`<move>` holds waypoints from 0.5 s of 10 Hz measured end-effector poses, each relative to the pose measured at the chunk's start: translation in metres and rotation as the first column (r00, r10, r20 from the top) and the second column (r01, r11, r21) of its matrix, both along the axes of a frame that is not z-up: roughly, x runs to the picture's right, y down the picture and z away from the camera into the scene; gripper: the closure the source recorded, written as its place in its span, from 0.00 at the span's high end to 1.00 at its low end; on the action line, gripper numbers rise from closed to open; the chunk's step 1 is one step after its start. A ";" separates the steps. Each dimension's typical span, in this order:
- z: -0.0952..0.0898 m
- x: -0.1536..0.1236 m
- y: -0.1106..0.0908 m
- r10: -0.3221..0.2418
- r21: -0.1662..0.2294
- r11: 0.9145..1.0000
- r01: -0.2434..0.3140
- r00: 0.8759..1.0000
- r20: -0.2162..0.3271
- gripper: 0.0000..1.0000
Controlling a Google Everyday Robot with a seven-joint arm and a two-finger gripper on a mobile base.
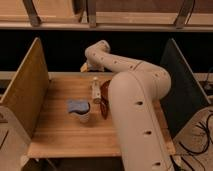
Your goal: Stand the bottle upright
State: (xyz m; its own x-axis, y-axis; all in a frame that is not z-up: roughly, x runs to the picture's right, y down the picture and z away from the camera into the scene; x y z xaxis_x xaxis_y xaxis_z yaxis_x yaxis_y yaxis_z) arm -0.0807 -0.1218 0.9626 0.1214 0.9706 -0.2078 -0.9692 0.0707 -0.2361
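The bottle is slim and cream-white, on the wooden table just left of the red bowl. It lies on its side, with its narrower top pointing to the back. The gripper is at the end of the white arm, near the table's far edge. It is behind and a little to the left of the bottle and apart from it. The arm hides most of the red bowl.
A white cup with a blue-grey top stands in front and to the left of the bottle. A wooden side panel walls the table's left side and a dark panel its right. A shelf rail runs behind.
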 end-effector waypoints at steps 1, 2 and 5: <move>0.010 0.001 0.003 -0.004 -0.007 1.000 0.004 1.000 0.004 0.80; 0.019 0.002 0.005 -0.011 -0.014 1.000 0.011 1.000 0.001 0.80; 0.042 0.005 0.016 -0.018 -0.050 0.999 0.018 1.000 -0.013 0.80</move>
